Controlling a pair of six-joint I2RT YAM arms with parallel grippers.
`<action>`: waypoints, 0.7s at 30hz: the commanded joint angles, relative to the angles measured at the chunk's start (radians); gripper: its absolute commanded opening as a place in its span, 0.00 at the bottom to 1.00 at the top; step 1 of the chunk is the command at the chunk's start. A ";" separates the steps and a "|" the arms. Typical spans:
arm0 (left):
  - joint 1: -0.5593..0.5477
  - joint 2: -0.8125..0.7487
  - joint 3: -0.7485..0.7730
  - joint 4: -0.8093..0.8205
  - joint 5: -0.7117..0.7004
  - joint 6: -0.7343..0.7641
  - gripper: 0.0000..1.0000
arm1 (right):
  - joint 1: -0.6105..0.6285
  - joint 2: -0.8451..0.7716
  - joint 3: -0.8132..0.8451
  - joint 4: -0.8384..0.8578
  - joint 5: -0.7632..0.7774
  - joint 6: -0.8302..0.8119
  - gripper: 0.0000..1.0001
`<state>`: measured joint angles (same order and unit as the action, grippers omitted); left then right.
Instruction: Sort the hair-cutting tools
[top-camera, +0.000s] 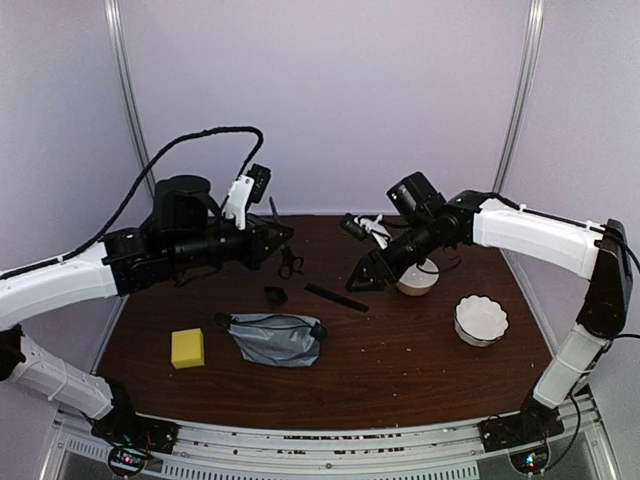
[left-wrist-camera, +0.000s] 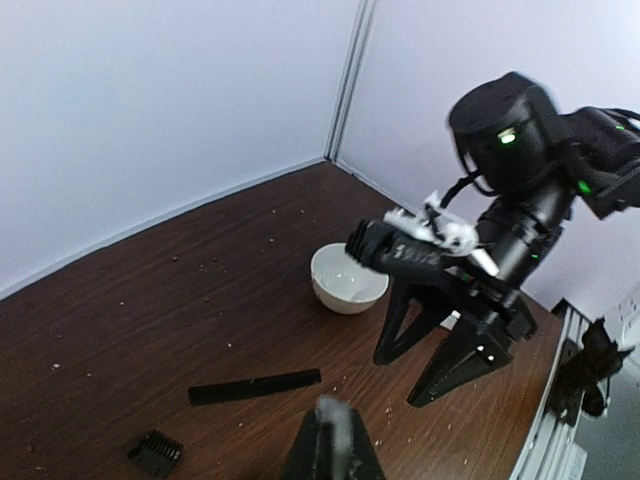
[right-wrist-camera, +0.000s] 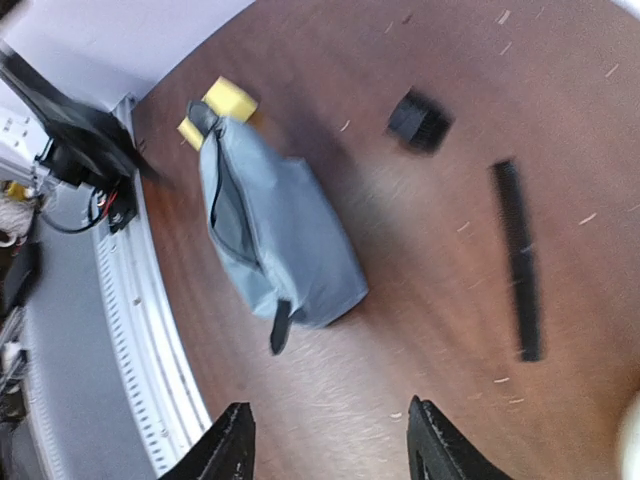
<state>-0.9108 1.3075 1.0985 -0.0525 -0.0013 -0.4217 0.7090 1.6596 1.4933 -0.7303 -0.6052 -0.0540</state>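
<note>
Scissors (top-camera: 290, 263) in the top view and the left wrist view

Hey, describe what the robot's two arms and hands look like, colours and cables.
The left arm and right arm have white shells on the long links and black joints. The left hand and right hand are black, with two tapered fingers each. A black braided cable loops over the left arm; green lights glow on the right wrist.
</note>
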 joint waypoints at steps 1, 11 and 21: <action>-0.002 -0.132 -0.062 -0.212 0.107 0.334 0.00 | -0.005 0.025 -0.176 0.191 -0.251 0.142 0.52; -0.007 -0.289 -0.082 -0.457 0.018 0.452 0.00 | 0.080 0.207 -0.121 0.168 -0.355 0.148 0.43; -0.007 -0.255 -0.049 -0.494 0.037 0.501 0.00 | 0.093 0.305 -0.067 0.133 -0.387 0.177 0.25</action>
<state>-0.9146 1.0344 1.0142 -0.5491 0.0303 0.0319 0.8066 1.9347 1.3880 -0.5816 -0.9443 0.1104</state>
